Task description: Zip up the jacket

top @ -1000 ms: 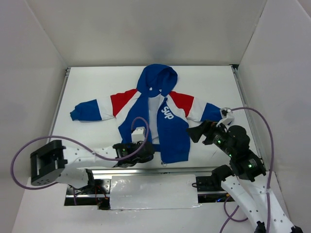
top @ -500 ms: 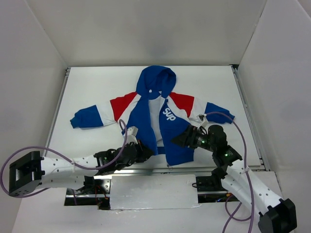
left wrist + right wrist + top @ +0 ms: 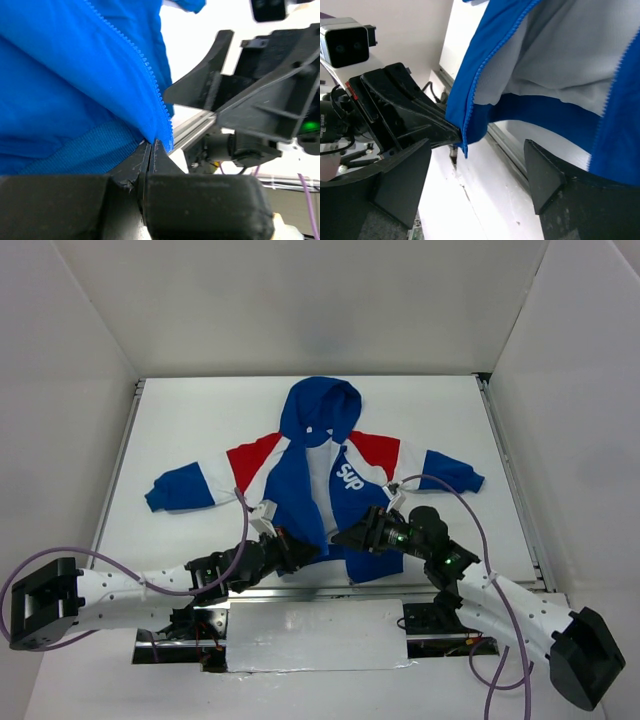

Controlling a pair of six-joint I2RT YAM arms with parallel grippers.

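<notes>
Two grippers meet at the near edge of the tabletop (image 3: 200, 420), just past the metal rail (image 3: 192, 125) that borders it. The left gripper (image 3: 290, 548) is clamped on the jacket (image 3: 300, 490). Its fingers are pressed together on the bottom corner of the left front panel, right where the blue zip teeth (image 3: 150, 75) end at the ribbed hem. In the left wrist view the blue cloth rises out of the closed fingertips and fills the upper left of the picture.

Just beside it, the right gripper (image 3: 352, 537) has its fingers spread wide apart and grips nothing. In the right wrist view the pinched corner and its zip edge show in the gap between those fingers. Whether the corner actually sits between them or lies a little farther off, I cannot tell. From above, this gripper is at the near hem of the right front panel.

Beyond the grippers, the jacket lies front up and unzipped on the tabletop, its pale lining (image 3: 318, 465) showing between the two panels. White lettering (image 3: 346, 477) runs along the right panel beside the opening. One sleeve (image 3: 185, 485) stretches out to the left and the other sleeve (image 3: 450, 472) to the right, each banded red, white and blue. The hood (image 3: 320, 405) lies farthest away, pointing at the back wall.
</notes>
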